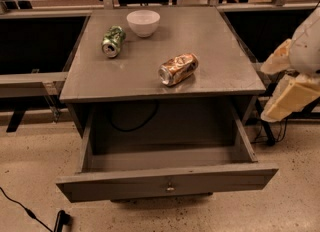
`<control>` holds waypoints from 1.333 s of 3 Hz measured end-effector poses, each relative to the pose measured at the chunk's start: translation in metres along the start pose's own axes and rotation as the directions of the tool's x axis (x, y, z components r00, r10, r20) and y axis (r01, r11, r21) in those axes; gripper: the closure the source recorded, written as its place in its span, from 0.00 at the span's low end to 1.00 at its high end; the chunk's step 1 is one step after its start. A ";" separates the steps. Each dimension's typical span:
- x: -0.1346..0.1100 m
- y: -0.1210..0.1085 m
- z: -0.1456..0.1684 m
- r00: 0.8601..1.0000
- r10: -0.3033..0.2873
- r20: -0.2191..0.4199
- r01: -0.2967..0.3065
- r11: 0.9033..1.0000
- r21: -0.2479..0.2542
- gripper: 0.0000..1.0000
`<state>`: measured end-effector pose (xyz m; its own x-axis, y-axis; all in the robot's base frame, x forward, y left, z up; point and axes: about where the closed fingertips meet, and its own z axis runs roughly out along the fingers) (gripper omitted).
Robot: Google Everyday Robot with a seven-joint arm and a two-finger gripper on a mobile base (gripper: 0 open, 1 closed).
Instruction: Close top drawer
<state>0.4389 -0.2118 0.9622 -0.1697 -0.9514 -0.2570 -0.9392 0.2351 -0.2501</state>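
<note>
The top drawer is a wide, shallow grey metal drawer pulled far out of the cabinet, with a flat front panel and a small round knob in its middle. Its inside looks empty; a dark cable shows at the back of the opening. My gripper hangs at the right edge of the view, beside the cabinet's right side and above the drawer's right front corner, apart from the drawer.
On the cabinet top lie a green can on its side, a white bowl and a copper-coloured can on its side. Dark benches stand left and right. A black cable runs over the floor at lower left.
</note>
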 end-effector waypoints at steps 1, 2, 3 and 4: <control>0.008 0.021 0.035 0.999 -0.031 0.045 0.031 0.999 -0.012 0.57; 0.015 0.053 0.085 0.995 -0.070 0.066 0.076 0.992 -0.098 0.80; 0.024 0.080 0.130 0.994 -0.080 0.076 0.093 0.978 -0.188 1.00; 0.031 0.102 0.163 0.992 -0.099 0.077 0.116 0.956 -0.269 1.00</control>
<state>0.3860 -0.1849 0.7762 -0.0525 -0.9517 -0.3025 -0.9980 0.0607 -0.0177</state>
